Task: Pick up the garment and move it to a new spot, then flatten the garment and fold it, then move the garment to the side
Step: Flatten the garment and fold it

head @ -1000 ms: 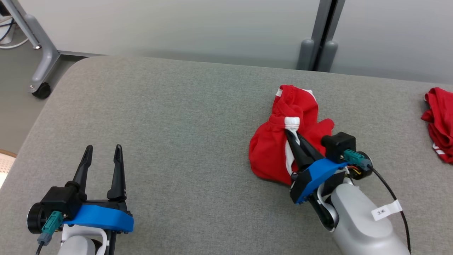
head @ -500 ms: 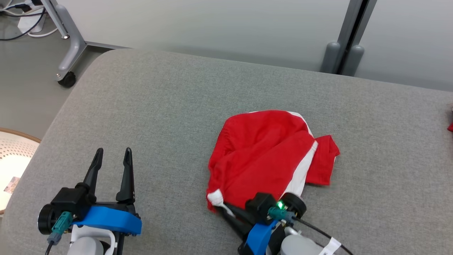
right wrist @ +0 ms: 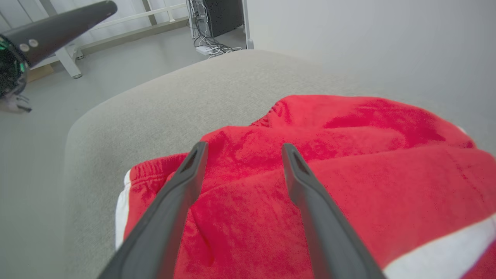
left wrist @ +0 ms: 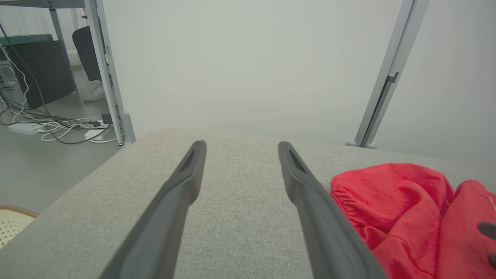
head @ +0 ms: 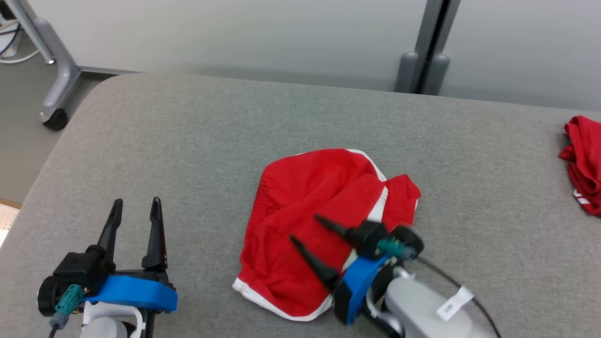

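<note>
While our right gripper (head: 303, 227) hangs with fingers spread over the red garment (head: 305, 188), we grip nothing | garment lies crumpled at centre frame on the grey table (head: 188, 131) | our left gripper (head: 136, 202) gapes empty, lower left

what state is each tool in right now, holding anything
left tool: open, holding nothing.
right tool: open, holding nothing, poised over the red garment.

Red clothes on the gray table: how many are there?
2. The middle garment lies under the right gripper; the second garment sits at the right edge of the table, partly out of view.
</note>
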Robot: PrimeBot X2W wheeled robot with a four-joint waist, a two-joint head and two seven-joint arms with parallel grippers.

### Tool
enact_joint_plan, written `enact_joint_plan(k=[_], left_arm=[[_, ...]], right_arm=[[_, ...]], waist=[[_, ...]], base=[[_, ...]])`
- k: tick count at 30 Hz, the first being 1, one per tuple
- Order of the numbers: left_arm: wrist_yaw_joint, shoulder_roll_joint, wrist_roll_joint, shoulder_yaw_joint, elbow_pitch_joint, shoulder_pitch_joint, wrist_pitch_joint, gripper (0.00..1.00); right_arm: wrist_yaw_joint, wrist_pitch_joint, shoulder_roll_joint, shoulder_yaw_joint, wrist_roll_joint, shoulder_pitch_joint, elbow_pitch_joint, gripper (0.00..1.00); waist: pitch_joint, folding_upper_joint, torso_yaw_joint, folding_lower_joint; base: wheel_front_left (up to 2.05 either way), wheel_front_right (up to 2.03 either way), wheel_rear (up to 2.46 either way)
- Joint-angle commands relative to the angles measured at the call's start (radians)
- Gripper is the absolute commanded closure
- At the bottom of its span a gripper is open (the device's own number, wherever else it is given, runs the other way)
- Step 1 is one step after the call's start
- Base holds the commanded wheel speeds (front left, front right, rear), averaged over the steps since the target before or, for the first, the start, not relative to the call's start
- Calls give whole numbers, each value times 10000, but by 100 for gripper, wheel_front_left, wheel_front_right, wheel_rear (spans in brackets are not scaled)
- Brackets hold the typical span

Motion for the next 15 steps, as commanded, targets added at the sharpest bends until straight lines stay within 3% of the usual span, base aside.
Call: enact_joint_plan(k=[1,8,15], left_arm=[[-48,44,61,62,-49,40,-41,0],[-57,-47,177,196,-255,81,-41,0],[-70,-154,152,69,-232,-114,-41,0]], right_arm=[[1,-50,-51,-519,-269,-265,-84,0],[1,-56,-432,-3149,-1570,-478,-70,0],[1,39,-374,-4314,-2247,-710,1139,0]], waist=[[-45,0,-136,0],[43,0,-298,0],[281,0,2,0]], base=[[0,0,0],[0,0,0],[0,0,0]])
